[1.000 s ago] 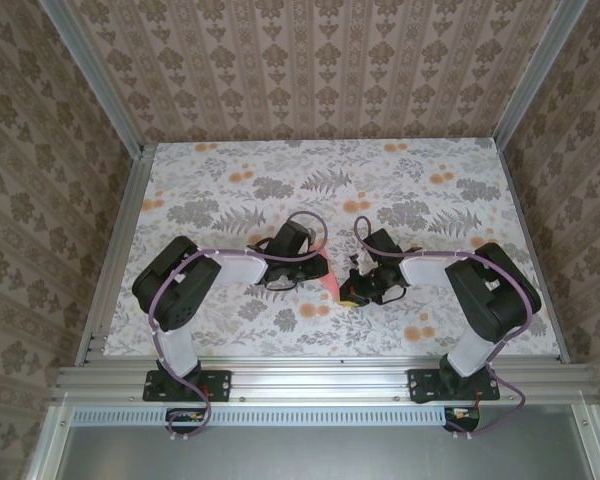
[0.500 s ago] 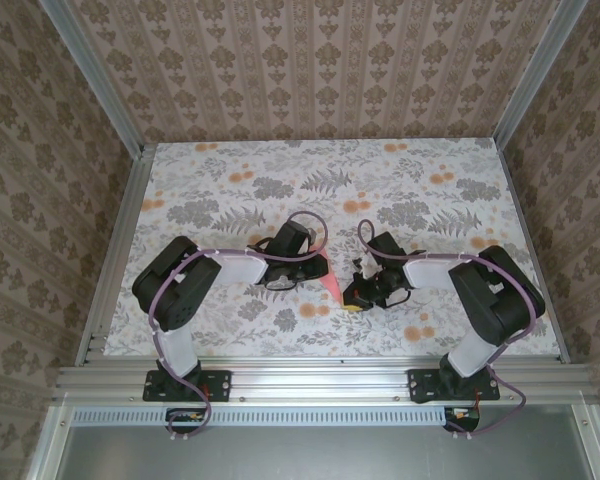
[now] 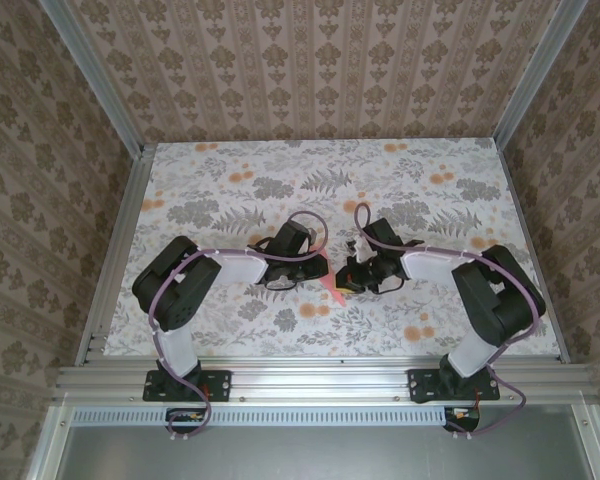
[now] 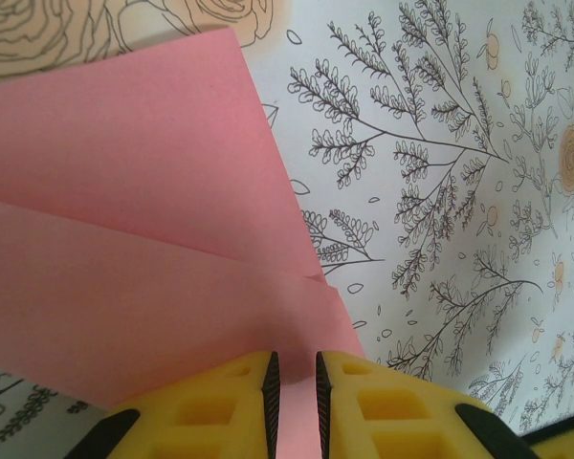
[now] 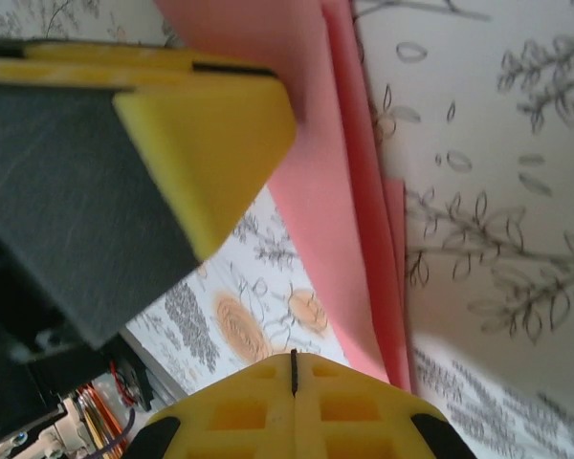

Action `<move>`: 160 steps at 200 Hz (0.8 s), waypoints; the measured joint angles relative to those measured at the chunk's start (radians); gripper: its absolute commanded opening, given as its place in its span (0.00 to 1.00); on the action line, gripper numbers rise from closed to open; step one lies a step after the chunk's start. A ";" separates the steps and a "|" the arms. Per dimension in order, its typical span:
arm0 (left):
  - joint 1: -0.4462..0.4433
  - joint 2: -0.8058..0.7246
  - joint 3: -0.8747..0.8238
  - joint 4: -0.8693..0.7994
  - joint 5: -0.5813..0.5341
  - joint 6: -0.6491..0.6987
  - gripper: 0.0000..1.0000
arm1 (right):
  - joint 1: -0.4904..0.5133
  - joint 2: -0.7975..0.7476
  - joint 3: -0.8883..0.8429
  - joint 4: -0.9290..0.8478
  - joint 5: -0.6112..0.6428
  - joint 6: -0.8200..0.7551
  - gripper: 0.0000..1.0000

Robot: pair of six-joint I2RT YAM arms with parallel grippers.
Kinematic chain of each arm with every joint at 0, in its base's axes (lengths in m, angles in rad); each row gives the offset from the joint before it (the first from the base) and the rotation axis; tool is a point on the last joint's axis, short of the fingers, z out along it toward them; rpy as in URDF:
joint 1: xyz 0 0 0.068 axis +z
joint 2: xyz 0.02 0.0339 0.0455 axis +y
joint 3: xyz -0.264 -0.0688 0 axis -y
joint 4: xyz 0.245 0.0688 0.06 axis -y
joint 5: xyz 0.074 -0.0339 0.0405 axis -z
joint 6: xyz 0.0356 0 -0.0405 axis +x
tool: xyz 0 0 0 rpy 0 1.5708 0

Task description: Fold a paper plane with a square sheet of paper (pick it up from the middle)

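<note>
From above, both arms meet at the middle of the flowered table [image 3: 230,190]; the left gripper [image 3: 318,268] and right gripper [image 3: 346,284] are nose to nose, with a sliver of pink paper plane [image 3: 332,291] poking out just below them; from here we cannot make out the jaws or the folds.

On the left wrist, the left gripper [image 4: 295,371] is nearly closed, jaws slightly apart over the paper plane [image 4: 124,191], a thin pink strip showing between the yellow pads; we see overlapping flaps and one slanted crease; the paper runs off the left edge, so its full shape is anyone's guess.

On the right wrist, the right gripper [image 5: 294,371] is shut tight, pads pressed together and holding nothing; the paper plane [image 5: 335,220] sits just ahead of it, layered edges showing; a yellow finger [image 5: 201,124] of the left gripper looms top left, blocking part of the sheet.

We judge this as mid-fold, one arm pinning while the other readies to press a crease; next it calls for the closed tip to run along the fold without dragging the paper loose.
</note>
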 measured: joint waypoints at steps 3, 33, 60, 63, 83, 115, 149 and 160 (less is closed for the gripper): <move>0.000 0.000 0.000 0.000 0.000 0.000 0.21 | 0.000 0.008 0.001 0.004 0.000 0.000 0.02; 0.000 0.000 0.000 0.000 0.002 0.000 0.22 | -0.001 0.079 -0.003 0.011 -0.004 -0.003 0.01; 0.001 0.000 0.000 0.011 0.021 -0.002 0.27 | -0.002 0.083 -0.003 0.010 -0.003 -0.029 0.00; 0.002 0.000 0.000 0.013 0.024 -0.002 0.28 | -0.002 0.083 -0.003 0.010 -0.003 -0.031 0.00; 0.009 -0.008 0.000 0.026 0.045 -0.010 0.33 | -0.003 0.084 -0.007 0.014 -0.003 -0.039 0.00; 0.014 -0.070 0.000 0.035 0.077 -0.017 0.36 | -0.004 0.083 -0.012 0.025 -0.007 -0.043 0.00; 0.014 -0.097 0.013 0.059 0.094 -0.020 0.36 | -0.004 0.083 -0.013 0.029 -0.011 -0.042 0.00; 0.014 -0.096 0.013 0.065 0.095 -0.026 0.35 | -0.005 0.083 -0.014 0.030 -0.012 -0.042 0.00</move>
